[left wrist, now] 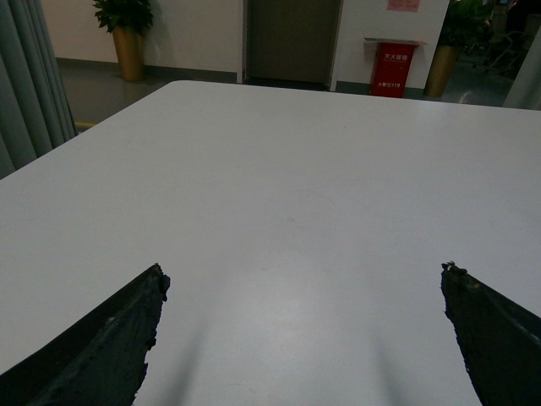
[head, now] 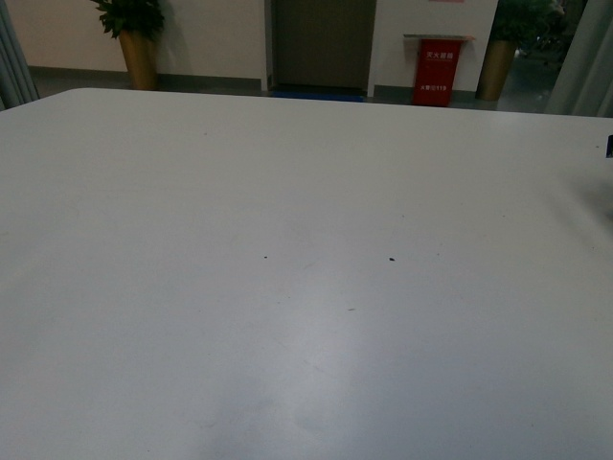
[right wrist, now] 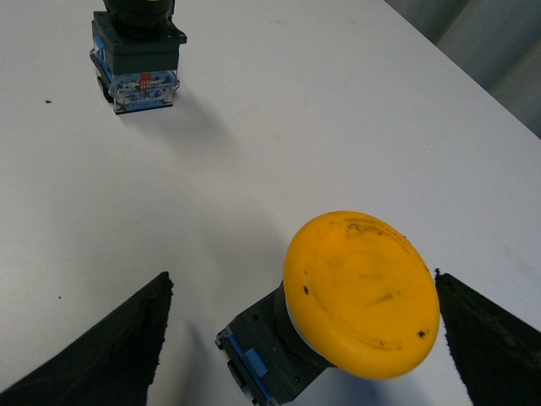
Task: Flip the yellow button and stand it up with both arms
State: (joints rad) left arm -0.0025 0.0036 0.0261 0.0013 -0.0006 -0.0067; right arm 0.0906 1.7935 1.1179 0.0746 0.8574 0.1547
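Yellow button [right wrist: 359,296] between wide-spread right gripper [right wrist: 300,338] fingers, untouched

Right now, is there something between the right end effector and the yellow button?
Nothing visible. In the right wrist view the yellow button lies between the open fingers of the right end effector, with only bare table around it. A second switch stands apart, further away.

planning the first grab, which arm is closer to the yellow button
Right. The round orange-yellow capped push button lies between the open right gripper fingers. The open left gripper faces only bare white table.
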